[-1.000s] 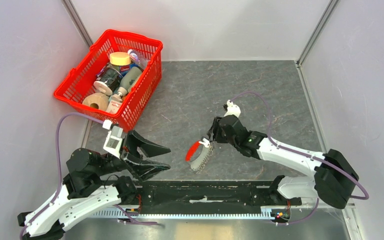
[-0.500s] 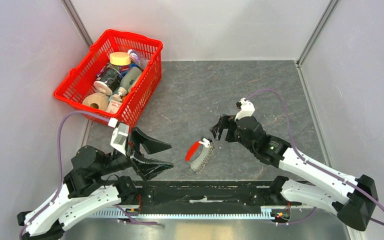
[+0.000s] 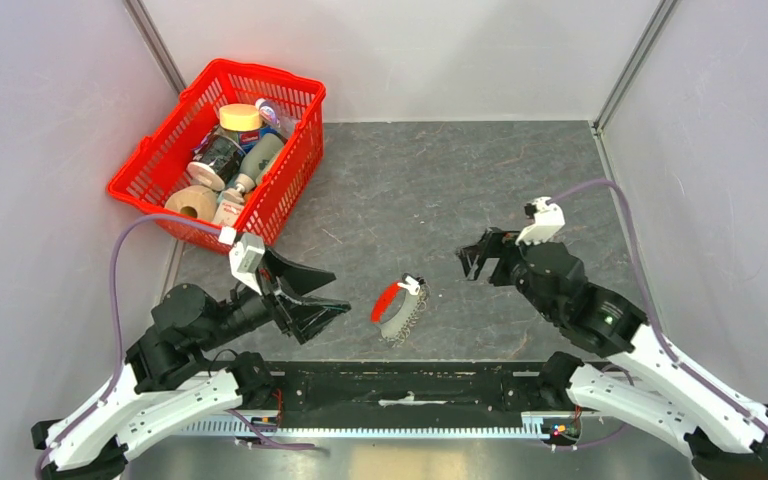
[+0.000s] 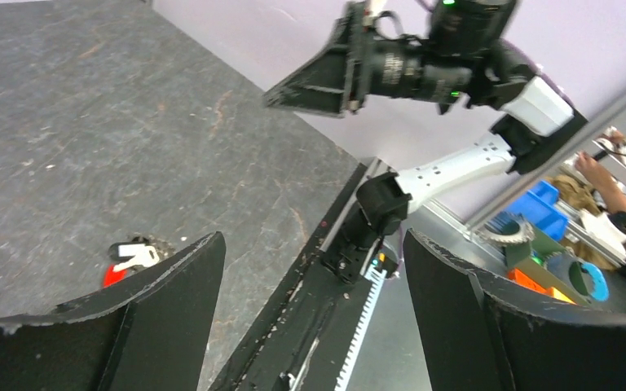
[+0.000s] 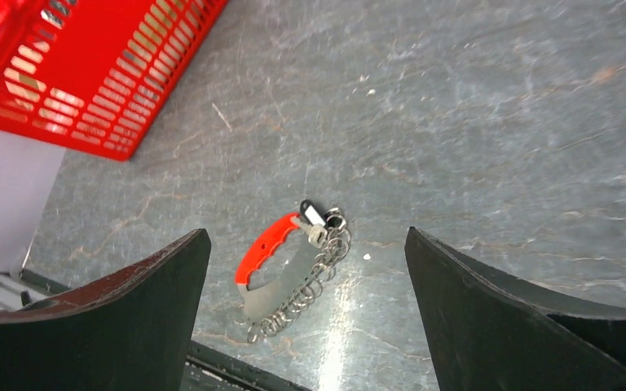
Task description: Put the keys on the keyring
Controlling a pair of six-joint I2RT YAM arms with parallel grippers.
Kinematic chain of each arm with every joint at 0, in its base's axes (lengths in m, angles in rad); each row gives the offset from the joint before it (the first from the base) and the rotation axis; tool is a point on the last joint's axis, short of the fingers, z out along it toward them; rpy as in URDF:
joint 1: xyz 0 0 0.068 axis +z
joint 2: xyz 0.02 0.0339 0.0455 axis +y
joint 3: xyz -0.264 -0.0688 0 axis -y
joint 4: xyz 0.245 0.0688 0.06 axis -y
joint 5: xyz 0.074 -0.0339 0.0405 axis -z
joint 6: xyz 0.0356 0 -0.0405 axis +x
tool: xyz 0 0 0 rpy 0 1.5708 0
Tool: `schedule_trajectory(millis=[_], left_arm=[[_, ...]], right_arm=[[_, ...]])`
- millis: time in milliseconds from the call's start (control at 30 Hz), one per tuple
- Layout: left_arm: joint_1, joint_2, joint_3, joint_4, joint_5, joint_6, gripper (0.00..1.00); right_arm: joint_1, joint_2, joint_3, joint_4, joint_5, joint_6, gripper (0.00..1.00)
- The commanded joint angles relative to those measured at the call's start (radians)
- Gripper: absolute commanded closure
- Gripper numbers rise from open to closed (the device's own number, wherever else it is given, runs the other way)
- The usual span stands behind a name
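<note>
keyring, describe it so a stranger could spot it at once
On the dark grey stone-look tabletop, go to the front edge, just beyond the black mounting rail and right of the red plastic basket. The keyring lies flat there: a curved grey plate with small rings along its edge, a curved bright red handle and small black-headed keys at its far end. It's the only keyring on the table.

Light: I am seeing bright, even light falling from overhead onto the desk (image 3: 410, 180).
Shadows: they are lying soft and faint in the top view.
Glare: a white streak is shining on the desk just below the keyring (image 5: 281, 281) in the right wrist view.
Focus: the top view is reading sharp; the left wrist view's far background is blurring.
Dark areas: my left hand (image 4: 314, 238) and right hand (image 5: 307, 235) are showing as near-black wedges.
</note>
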Motion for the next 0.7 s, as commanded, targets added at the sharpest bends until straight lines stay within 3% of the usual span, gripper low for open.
schedule_trajectory(millis=[0,300,667], left_arm=[[0.001,0.014,0.05,-0.056,-0.126,0.032,0.13],[0.003,0.036,0.063,-0.067,-0.202,0.051,0.13],[0.001,0.046,0.079,-0.085,-0.214,0.043,0.13]], right_arm=[[-0.003,-0.075,0.08,-0.119,0.115,-0.063,0.03],[-0.003,-0.101,0.149,-0.207,0.167,-0.069,0.03],[-0.003,0.008,0.203,-0.227,0.164,-0.054,0.03]])
